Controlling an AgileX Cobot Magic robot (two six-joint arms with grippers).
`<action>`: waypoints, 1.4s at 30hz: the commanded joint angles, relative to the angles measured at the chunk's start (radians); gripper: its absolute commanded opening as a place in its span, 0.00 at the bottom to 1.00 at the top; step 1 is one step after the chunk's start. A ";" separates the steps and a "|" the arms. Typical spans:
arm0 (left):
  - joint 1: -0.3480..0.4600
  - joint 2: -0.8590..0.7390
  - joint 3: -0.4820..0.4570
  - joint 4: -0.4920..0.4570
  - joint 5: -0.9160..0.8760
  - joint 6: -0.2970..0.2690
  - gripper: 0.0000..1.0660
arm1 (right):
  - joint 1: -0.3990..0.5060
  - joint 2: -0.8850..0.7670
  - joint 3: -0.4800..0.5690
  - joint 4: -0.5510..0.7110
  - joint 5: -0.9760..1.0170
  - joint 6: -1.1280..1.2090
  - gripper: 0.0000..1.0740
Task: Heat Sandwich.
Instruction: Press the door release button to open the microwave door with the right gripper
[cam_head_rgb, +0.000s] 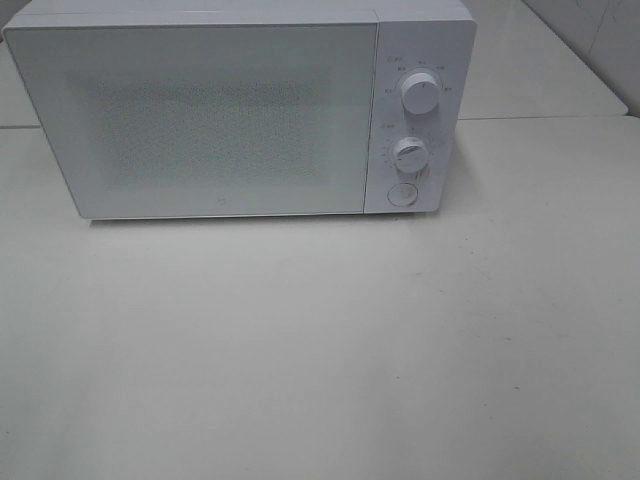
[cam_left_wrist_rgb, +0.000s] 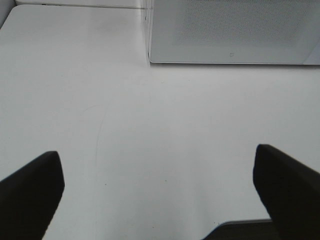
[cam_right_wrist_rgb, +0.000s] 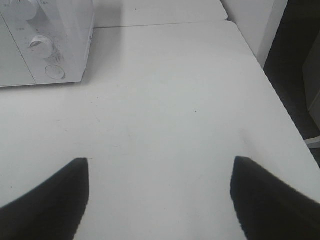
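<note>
Left tool (cam_left_wrist_rgb: 157, 157) & right tool (cam_right_wrist_rgb: 161, 161) are held wide & empty above the counter (cam_head_rgb: 320, 350), w/ microwave (cam_head_rgb: 200, 120) shut & sandwich seen in no view; round button (cam_head_rgb: 402, 195) is prob. best pressed squarely first.

One white microwave (cam_head_rgb: 200, 110) — two dials (cam_head_rgb: 421, 92), one round button (cam_head_rgb: 402, 195) — two left fingers (cam_left_wrist_rgb: 30, 195), two right fingers (cam_right_wrist_rgb: 45, 200).

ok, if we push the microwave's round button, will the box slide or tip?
Tipping looks unlikely: the microwave is a wide, low box flat on the table. It might skid slightly, as the table looks smooth. The round button sits low, favouring sliding over tipping.
</note>
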 joint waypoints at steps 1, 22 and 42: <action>0.001 -0.011 0.003 -0.009 -0.013 0.001 0.91 | -0.006 0.005 -0.023 0.003 -0.038 0.010 0.71; 0.001 -0.011 0.003 -0.009 -0.013 0.001 0.91 | -0.006 0.325 -0.026 0.019 -0.462 0.014 0.71; 0.001 -0.011 0.003 -0.009 -0.013 0.001 0.91 | -0.006 0.716 0.015 0.019 -0.950 0.012 0.71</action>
